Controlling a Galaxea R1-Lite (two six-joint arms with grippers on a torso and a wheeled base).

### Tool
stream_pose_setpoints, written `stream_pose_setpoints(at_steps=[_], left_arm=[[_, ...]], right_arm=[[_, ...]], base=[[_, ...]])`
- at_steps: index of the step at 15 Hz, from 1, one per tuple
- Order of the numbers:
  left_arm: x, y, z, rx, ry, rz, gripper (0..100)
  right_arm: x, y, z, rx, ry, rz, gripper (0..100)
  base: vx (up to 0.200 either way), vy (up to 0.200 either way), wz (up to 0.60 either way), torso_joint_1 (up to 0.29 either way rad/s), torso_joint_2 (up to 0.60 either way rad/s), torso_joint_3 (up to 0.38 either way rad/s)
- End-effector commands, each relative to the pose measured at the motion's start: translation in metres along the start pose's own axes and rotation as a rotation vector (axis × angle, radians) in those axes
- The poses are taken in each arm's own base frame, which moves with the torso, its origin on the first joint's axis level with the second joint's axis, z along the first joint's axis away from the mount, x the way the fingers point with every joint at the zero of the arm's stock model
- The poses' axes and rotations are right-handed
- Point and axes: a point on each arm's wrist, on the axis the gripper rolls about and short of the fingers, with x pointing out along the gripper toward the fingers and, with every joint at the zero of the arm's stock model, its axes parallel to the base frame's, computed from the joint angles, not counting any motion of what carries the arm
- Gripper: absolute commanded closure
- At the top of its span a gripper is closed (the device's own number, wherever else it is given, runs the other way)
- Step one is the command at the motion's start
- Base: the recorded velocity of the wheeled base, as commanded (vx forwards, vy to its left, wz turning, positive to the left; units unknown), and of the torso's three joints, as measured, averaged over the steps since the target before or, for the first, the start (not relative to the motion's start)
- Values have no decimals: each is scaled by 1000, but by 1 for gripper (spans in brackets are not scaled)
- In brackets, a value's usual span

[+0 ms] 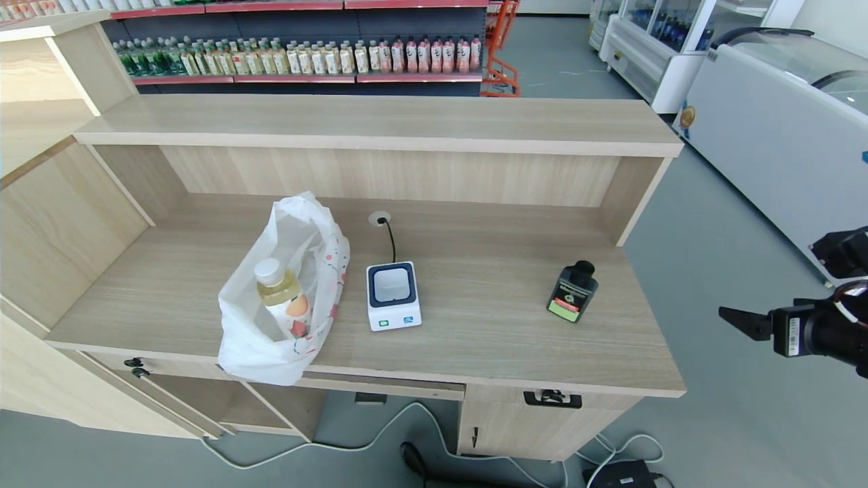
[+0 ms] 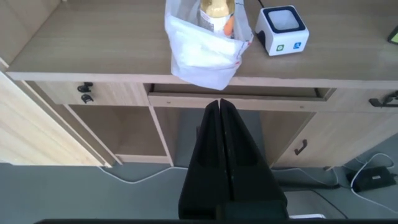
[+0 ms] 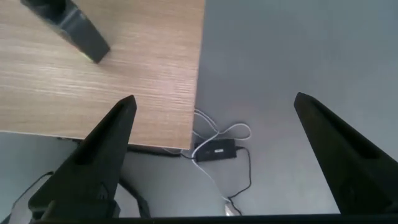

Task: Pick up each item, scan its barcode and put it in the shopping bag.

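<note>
A white shopping bag (image 1: 271, 339) stands on the left of the wooden counter (image 1: 488, 339), with a tea bottle (image 1: 281, 295) upright inside it. To its right sits the white barcode scanner (image 1: 392, 295), window facing up. A dark bottle with a black cap (image 1: 573, 291) stands near the counter's right end. My right gripper (image 3: 214, 98) hangs open and empty off the counter's right edge, above the floor, apart from the dark bottle (image 3: 68, 25). My left gripper (image 2: 221, 104) is shut on nothing, raised in front of the counter.
A raised back ledge (image 1: 380, 122) and side walls enclose the counter. The scanner's cable (image 1: 390, 237) runs to a grommet at the back. Cables and a power adapter (image 3: 214, 151) lie on the floor. Freezers (image 1: 773, 122) stand to the right.
</note>
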Motion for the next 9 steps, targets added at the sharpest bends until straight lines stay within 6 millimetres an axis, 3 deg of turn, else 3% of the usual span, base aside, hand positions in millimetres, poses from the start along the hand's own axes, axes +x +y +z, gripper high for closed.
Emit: stream_pose_setpoints(at_steps=[1,4,8,9], left_arm=[[0,0,0,0,1,1,100],[0,0,0,0,1,1,100],[0,0,0,0,1,1,100],[0,0,0,0,1,1,100]], right_arm=[[19,22,-7,-23,35,156,0],[37,46,-15,-99,78,278,0],[55,50,-25,-248,83,338,0],[69,50,-26,-321,40,334,0]], base=[[0,0,0,0,0,0],[0,0,0,0,0,0],[0,0,0,0,0,0],[0,0,0,0,0,0]])
